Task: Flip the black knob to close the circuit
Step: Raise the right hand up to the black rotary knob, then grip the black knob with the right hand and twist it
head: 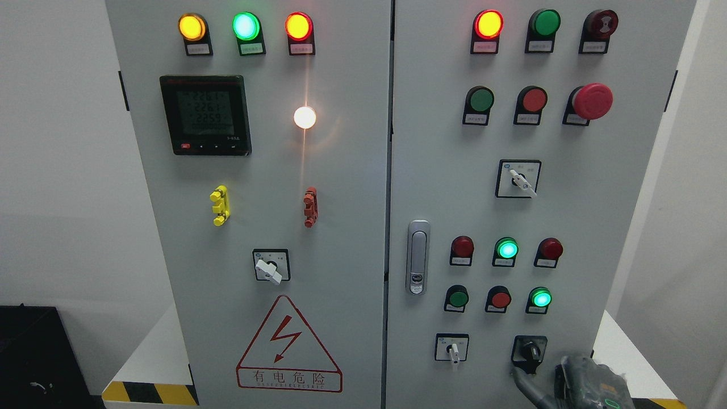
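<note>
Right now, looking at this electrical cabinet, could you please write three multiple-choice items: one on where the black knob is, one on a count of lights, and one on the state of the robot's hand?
1. Where is the black knob on the cabinet?
A. top left
B. bottom right
C. beside the meter

2. How many lamps glow green on the right door?
A. two
B. four
C. none

3. What is the right hand doing?
A. resting far from the panel
B. pressing the red mushroom button
C. reaching the black knob with its fingers

Answers:
1 B, the knob sits at the lower right corner of the right door.
2 A, only two lamps shine green there.
3 C, a finger lies just under the knob; a firm grasp cannot be confirmed.
</note>
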Controlling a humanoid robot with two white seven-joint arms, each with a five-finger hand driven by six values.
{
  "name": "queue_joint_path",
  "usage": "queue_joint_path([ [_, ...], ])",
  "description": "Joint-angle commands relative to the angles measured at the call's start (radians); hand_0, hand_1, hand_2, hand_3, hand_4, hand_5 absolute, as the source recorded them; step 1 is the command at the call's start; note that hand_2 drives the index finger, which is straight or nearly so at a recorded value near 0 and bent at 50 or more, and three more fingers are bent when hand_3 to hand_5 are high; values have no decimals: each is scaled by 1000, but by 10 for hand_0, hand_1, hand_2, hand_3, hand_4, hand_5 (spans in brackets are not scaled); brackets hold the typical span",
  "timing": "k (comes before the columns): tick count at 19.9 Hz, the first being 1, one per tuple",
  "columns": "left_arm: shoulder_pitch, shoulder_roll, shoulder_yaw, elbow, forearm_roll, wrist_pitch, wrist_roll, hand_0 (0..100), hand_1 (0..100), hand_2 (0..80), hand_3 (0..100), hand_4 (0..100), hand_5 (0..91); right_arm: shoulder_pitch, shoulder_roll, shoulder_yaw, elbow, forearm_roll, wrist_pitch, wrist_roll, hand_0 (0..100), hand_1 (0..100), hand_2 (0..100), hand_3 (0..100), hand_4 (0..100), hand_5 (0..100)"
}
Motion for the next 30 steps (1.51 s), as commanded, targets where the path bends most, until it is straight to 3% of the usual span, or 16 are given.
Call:
queue_joint_path([
  [1, 0, 0, 0, 0, 0, 0, 1, 120, 556, 0, 0, 0, 0, -15, 2, -10, 23, 10, -1, -9, 0, 0, 873, 1000, 913, 941],
  [30, 0, 0, 0, 0, 0, 0, 1, 120, 556, 0, 0, 0, 0, -27, 2, -59, 19, 7, -7, -13, 0, 0, 865, 1000, 914, 934],
])
